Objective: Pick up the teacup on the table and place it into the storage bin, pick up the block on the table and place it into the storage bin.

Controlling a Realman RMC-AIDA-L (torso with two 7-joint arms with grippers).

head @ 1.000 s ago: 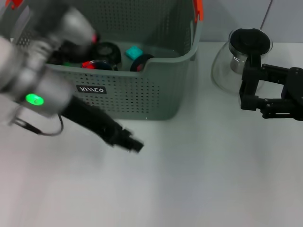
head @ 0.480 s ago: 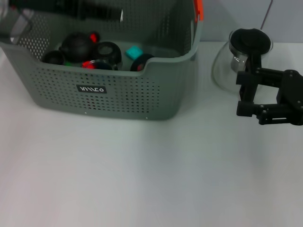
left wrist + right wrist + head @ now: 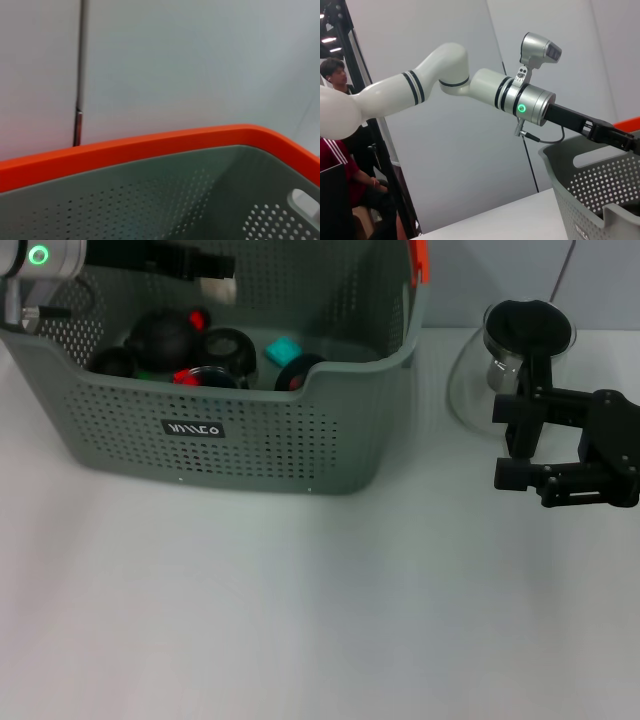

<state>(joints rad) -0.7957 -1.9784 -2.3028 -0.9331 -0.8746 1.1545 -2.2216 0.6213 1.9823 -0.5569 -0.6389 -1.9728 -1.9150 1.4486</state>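
Note:
The grey-green perforated storage bin (image 3: 300,445) stands at the back left, and its orange rim (image 3: 150,147) crosses the left wrist view. Inside it lie a teal block (image 3: 283,348), black teacups (image 3: 226,346) and a round black pot (image 3: 160,337). No teacup or block shows on the table itself. My left gripper (image 3: 215,275) hovers over the bin's back part, above those items; the right wrist view shows it (image 3: 626,141) reaching over the bin's rim. Off to the right my right gripper (image 3: 510,445) hangs open and empty above the table.
A glass pitcher (image 3: 490,375) with a black lid stands at the back right, just behind the right gripper. White table (image 3: 300,620) stretches in front of the bin. In the right wrist view a person (image 3: 340,165) sits far off behind the left arm.
The left arm swung up from in front of the bin to above its back part, then pulled a little to the left. The right gripper drifted slightly left.

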